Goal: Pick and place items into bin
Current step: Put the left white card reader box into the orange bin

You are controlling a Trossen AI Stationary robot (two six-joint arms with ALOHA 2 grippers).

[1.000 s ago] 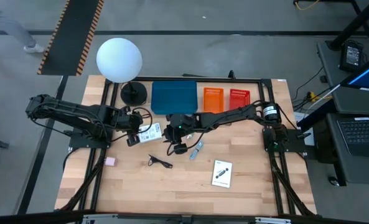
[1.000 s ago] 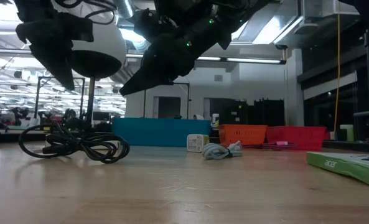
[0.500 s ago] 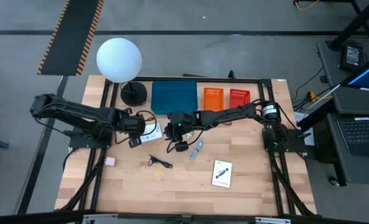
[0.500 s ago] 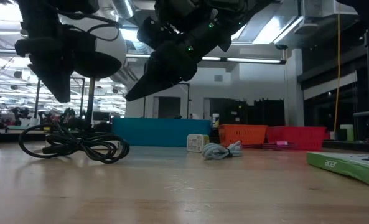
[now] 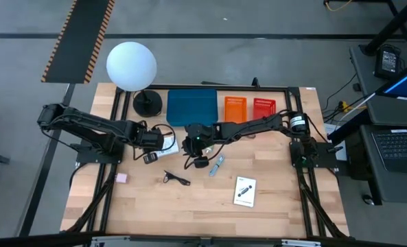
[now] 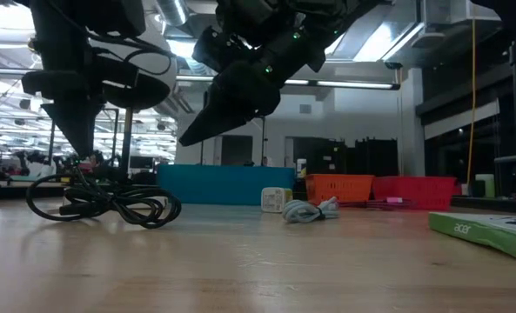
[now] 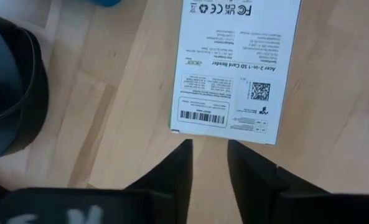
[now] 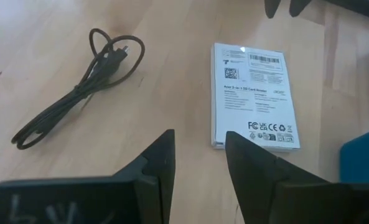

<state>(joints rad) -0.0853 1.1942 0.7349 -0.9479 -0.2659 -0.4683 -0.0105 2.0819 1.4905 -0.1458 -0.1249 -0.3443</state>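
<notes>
A white printed card (image 5: 166, 144) (image 7: 234, 62) lies flat on the wooden table (image 5: 189, 206). My left gripper (image 5: 150, 152) (image 7: 209, 163) hangs open just above the card's edge, pointing steeply down, its fingertips short of the card. From the right, my right gripper (image 5: 198, 158) (image 8: 196, 155) slants down, open and with nothing in it, facing the same card (image 8: 254, 93). A black cable piece (image 5: 176, 178) (image 8: 78, 93), a bundled light blue-grey cable (image 5: 217, 163), a pink block (image 5: 121, 178) and a second white card (image 5: 245, 191) lie loose on the table.
A blue bin (image 5: 193, 106), an orange bin (image 5: 234, 110) and a red bin (image 5: 263, 108) stand along the far edge. The white globe lamp (image 5: 131, 65) rises from its black base (image 5: 147, 103) at the far left. A black frame borders the table.
My left gripper has sunk toward the table and moved a little toward the right edge, closer to the white card. The card and the other items lie where they were.
</notes>
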